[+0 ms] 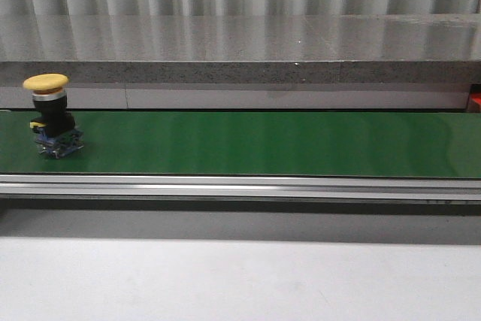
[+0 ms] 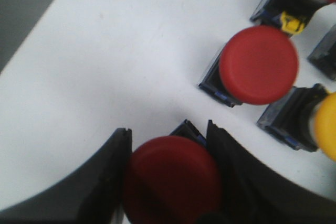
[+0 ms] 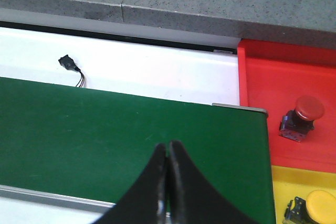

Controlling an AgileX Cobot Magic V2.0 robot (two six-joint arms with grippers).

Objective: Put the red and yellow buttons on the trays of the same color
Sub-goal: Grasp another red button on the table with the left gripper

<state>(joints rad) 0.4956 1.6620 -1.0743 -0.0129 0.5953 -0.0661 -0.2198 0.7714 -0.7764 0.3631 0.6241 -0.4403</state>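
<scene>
here the left fingers (image 2: 168, 171) clamp a red button (image 2: 170, 182); right fingers (image 3: 168, 182) are pressed together, empty. lift it straight, clear of the neighbouring red button (image 2: 258, 65).

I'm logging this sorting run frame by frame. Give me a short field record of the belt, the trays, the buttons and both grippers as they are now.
belt: green belt, one yellow button standing upright near its left end
red tray: one red button in it
yellow tray: one yellow-capped button in it
supply: more red and yellow buttons on a white surface, left wrist view
left gripper: shut on a red-capped button
right gripper: shut, empty, above the belt
</scene>
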